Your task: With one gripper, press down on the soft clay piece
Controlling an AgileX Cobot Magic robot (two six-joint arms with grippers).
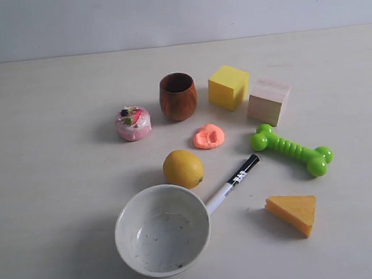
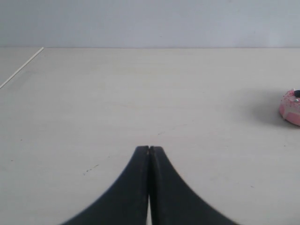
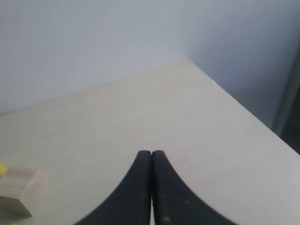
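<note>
Exterior camera: I see the clay piece lying flattened on the table, near the wooden cup and the lemon. Left wrist: my left gripper is pinched together, with the cake toy well apart from it. Right wrist: the right gripper is likewise pinched, with a wooden block nearby.

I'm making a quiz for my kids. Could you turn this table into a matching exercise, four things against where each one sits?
1 soft clay piece
2 wooden cup
3 cheese wedge
4 pink cake toy

A farthest left
B just left of the green bone
C front right
D upright beside the yellow cube

Pairs: 1-B, 2-D, 3-C, 4-A
</note>
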